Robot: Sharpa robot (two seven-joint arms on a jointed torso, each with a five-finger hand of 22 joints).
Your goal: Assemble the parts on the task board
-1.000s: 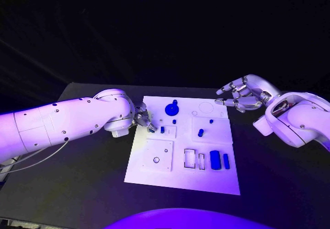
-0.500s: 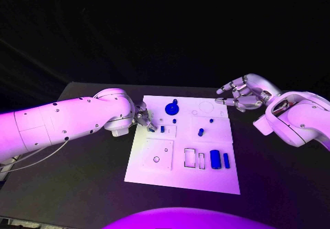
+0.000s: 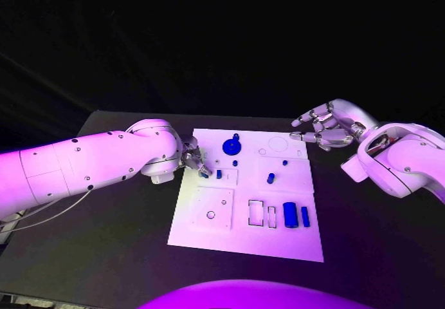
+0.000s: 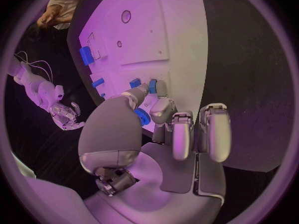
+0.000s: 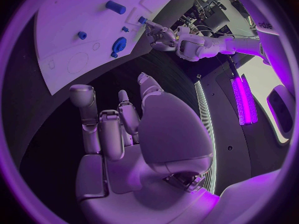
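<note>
The white task board (image 3: pixel 278 244) lies in the middle of the table. My left hand (image 3: pixel 192 159) is at the board's left edge and pinches a small blue part (image 4: pixel 151 86) between thumb and a finger, low over the board, beside a short blue peg (image 3: pixel 218 174) standing in a square recess. A round blue part (image 3: pixel 231 147) sits at the board's far end. A blue cylinder (image 3: pixel 290 214) and a thin blue bar (image 3: pixel 305 217) lie at the near right. My right hand (image 3: pixel 320 129) hovers past the board's far right corner with its fingers apart, holding nothing.
More small blue pegs (image 3: pixel 270 178) stand mid-board. Empty rectangular slots (image 3: pixel 256 213) lie left of the cylinder, and a square plate with a hole (image 3: pixel 211 215) is at the near left. Bare black table (image 3: pixel 111 257) surrounds the board.
</note>
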